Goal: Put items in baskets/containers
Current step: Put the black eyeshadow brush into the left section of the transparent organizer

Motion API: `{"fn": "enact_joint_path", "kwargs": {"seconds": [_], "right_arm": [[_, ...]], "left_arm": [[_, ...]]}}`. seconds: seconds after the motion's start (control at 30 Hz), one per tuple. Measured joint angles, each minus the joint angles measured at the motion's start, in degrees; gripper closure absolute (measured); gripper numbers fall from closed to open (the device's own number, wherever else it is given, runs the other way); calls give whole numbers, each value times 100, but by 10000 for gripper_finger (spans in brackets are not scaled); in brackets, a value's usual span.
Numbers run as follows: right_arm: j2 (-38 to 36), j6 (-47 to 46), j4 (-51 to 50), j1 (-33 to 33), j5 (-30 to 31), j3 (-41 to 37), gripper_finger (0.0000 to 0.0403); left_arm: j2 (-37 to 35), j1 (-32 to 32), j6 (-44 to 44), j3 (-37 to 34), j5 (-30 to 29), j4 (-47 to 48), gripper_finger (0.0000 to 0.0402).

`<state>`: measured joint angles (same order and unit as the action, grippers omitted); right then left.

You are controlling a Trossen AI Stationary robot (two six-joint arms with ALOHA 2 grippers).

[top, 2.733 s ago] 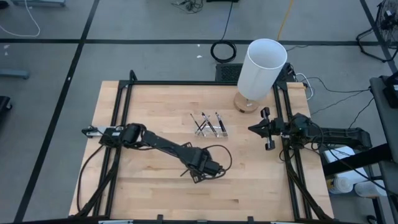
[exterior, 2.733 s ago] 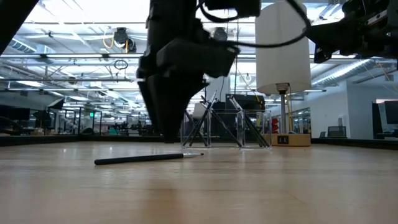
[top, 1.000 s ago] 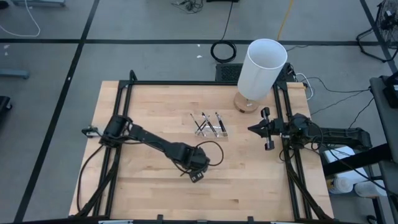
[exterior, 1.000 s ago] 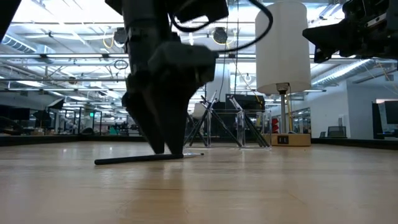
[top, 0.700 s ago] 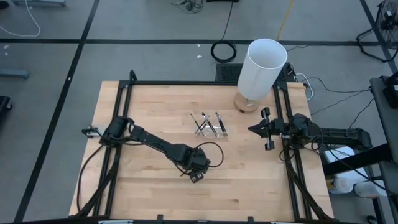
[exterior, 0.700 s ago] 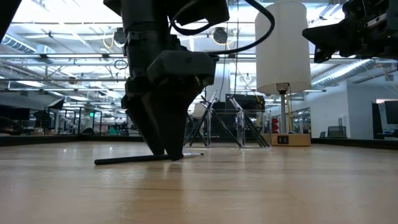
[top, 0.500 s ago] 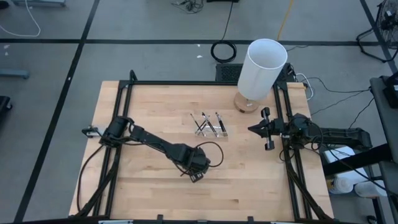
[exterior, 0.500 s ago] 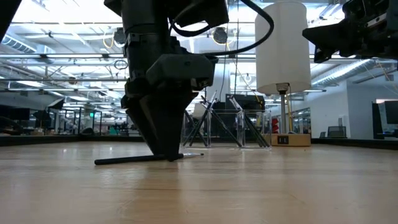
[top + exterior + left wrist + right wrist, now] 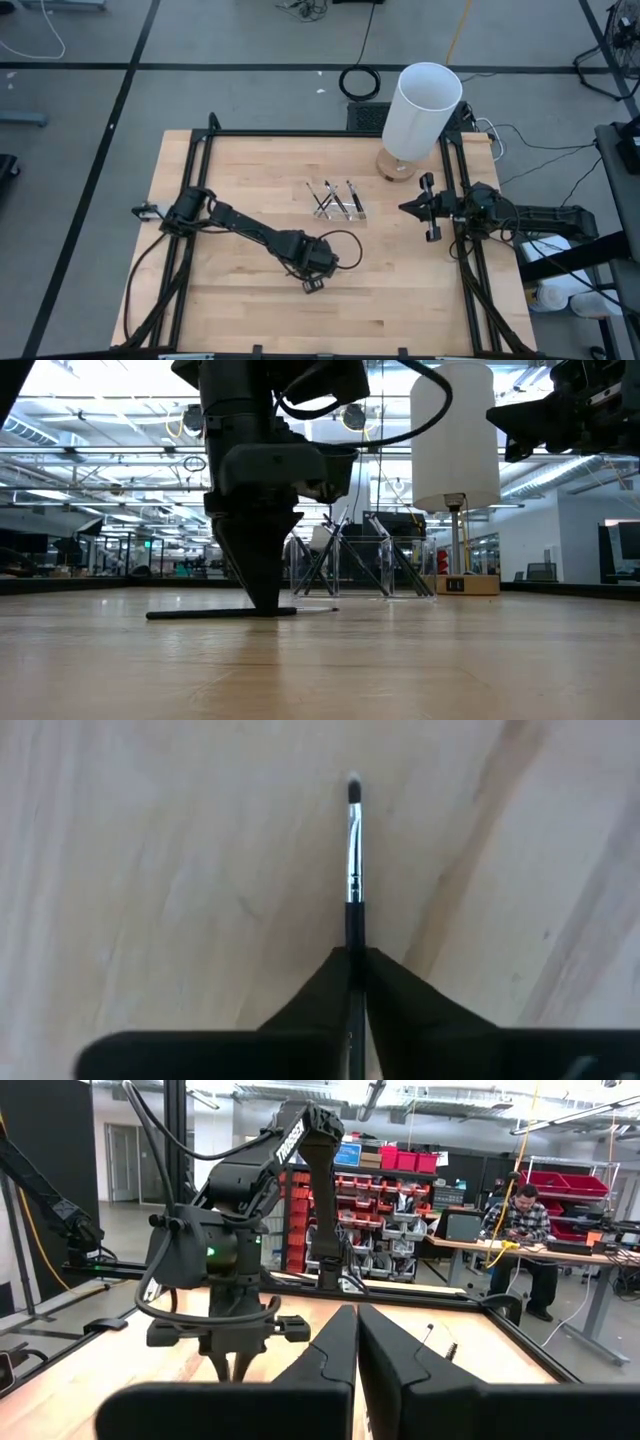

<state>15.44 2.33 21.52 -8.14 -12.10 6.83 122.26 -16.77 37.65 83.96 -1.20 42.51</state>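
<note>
One thin dark stick with a silvery ferrule and a small brush tip (image 9: 200,614) lies flat on the wooden table near its middle front. It also shows in the left wrist view (image 9: 353,870). My left gripper (image 9: 313,281) points down and is shut on it (image 9: 262,608). Several more sticks lean crosswise in the small clear tray (image 9: 337,200), which stands farther back (image 9: 380,565). My right gripper (image 9: 431,208) waits, shut and empty, above the table's right edge. My left gripper pinches the stick's dark handle (image 9: 355,935) between its two fingertips, somewhat nearer the ferrule end than the plain end. The fingers (image 9: 255,575) come from above, pointing down, and lie across the stick. The stick lies level on the table, both ends sticking out.
A tall white cylinder on a round wooden base (image 9: 420,108) stands at the far right, behind the tray. A black frame (image 9: 200,160) runs round the tabletop. Bare wood lies between my left gripper and the tray. A person sits at a desk (image 9: 520,1210) beyond the table.
My left gripper's fingers stood apart, either side of the stick, and have shut on it. The gripper stays low over the table. The stick has shifted slightly along the table and still lies flat.
</note>
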Motion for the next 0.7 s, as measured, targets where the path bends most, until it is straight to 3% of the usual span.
{"fn": "enact_joint_path", "kwargs": {"seconds": [0.1,0.33,0.7], "right_arm": [[0,3,-1,-1,0,0,403],[0,7,-8,0,0,0,403],[0,7,-4,-1,-1,0,403]], "left_arm": [[-2,-1,-390,3,134,93,391],[-2,-1,-654,0,194,188,374],[-2,8,-472,-4,298,200,391]]}}
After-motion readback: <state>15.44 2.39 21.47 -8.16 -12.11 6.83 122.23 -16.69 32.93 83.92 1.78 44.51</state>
